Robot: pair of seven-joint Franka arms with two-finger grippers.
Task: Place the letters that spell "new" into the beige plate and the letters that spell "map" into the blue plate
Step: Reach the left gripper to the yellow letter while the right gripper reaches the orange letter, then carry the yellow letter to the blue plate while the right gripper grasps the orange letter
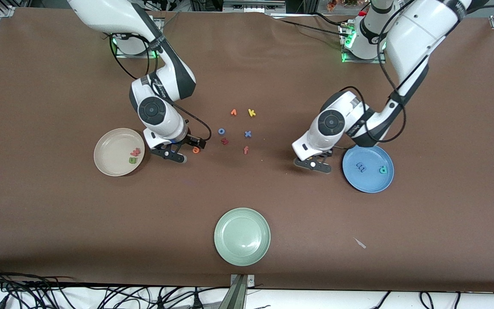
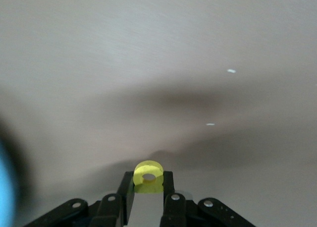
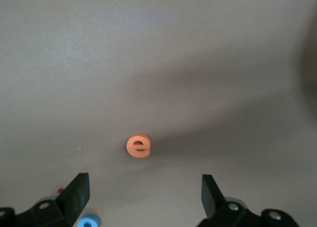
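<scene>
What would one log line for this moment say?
left hand: shut on yellow a, beside blue plate | right hand: open over orange e | beige plate: n, w in

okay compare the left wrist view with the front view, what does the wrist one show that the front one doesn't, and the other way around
Only the left wrist view shows the yellow a pinched in the left gripper, jaws shut on it.

Only the front view shows the beige plate holding two letters, the blue m and teal p in the blue plate, the green plate, the loose letters, and the open right gripper beside the orange e.

Both show the brown table.
</scene>
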